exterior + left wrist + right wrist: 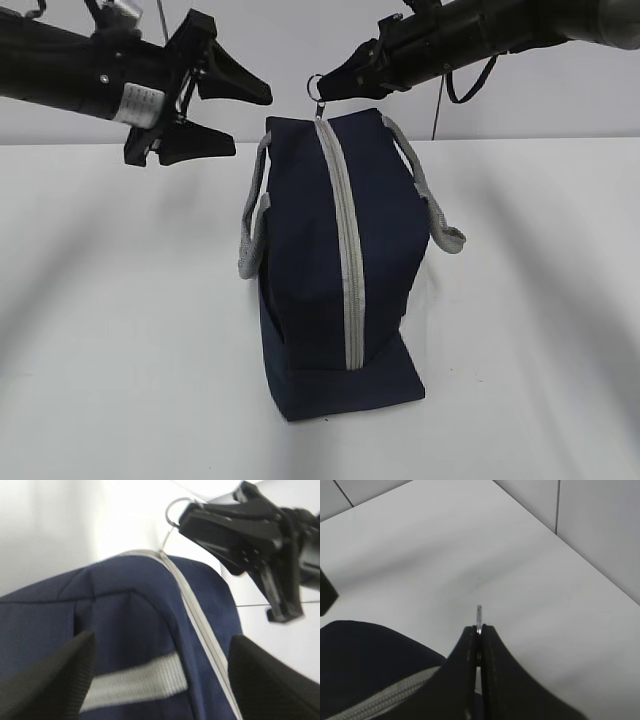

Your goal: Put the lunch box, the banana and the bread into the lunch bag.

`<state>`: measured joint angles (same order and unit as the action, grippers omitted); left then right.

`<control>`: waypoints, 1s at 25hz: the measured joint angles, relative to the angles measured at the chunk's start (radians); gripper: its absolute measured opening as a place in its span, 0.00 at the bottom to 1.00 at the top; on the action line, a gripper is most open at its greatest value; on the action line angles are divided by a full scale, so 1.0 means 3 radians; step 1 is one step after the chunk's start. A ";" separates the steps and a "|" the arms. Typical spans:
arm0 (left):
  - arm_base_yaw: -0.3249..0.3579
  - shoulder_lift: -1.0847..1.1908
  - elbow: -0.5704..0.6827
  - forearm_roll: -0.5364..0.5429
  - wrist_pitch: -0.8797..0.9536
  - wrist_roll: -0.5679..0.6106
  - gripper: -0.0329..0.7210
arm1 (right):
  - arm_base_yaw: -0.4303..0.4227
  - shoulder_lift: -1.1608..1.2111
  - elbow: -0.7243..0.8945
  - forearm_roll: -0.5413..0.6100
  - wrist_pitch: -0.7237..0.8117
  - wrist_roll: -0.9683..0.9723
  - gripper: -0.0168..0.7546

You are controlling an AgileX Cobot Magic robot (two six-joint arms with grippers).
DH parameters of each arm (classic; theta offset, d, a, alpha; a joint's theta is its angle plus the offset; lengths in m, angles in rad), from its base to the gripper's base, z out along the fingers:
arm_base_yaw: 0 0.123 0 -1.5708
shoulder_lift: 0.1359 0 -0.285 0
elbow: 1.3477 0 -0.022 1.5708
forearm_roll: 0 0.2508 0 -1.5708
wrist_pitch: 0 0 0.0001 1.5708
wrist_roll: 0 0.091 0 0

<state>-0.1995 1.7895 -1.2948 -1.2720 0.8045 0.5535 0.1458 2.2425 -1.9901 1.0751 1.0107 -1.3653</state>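
Note:
The navy lunch bag [300,250] stands upright on the white table, its grey zipper [348,260] closed along the top and front. My right gripper [328,88] is shut on the zipper's ring pull [317,86] above the bag's back top; the ring [479,614] shows edge-on between its fingertips. It also shows in the left wrist view [176,511]. My left gripper [245,122] is open, just left of the bag's top, near the grey handle [135,682]. The lunch box, banana and bread are out of view.
The white table [120,330] spreads around the bag, with a grey wall [560,100] behind. A second grey handle [435,205] hangs off the bag's right side. A cable [470,85] loops under the right arm.

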 joint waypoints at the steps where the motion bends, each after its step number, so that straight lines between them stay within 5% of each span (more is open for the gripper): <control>1: 0.0000 0.0090 -0.0073 0.0000 0.0000 -0.0019 0.76 | 0.0000 0.0000 0.0000 0.0000 0.0000 0.0000 0.00; 12: -0.0256 0.0592 -0.0602 0.0001 -0.0048 -0.0056 0.69 | 0.0000 0.0000 0.0000 -0.0008 0.0008 0.0000 0.00; 14: -0.0275 0.0619 -0.0603 0.0004 -0.0064 -0.0056 0.58 | 0.0000 0.0000 0.0000 -0.0008 0.0008 0.0000 0.00; 19: -0.0310 0.0635 -0.0603 0.0010 -0.0078 -0.0056 0.11 | 0.0000 0.0000 0.0000 -0.0008 0.0008 0.0000 0.00; 25: -0.0313 0.0637 -0.0603 -0.0032 -0.0024 -0.0038 0.05 | 0.0000 0.0082 -0.0006 -0.0008 -0.0068 -0.0013 0.00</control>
<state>-0.2935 1.9806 -1.4756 -1.2815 0.7973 0.5420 0.1458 2.2670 -1.9921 1.0728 0.9902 -1.3691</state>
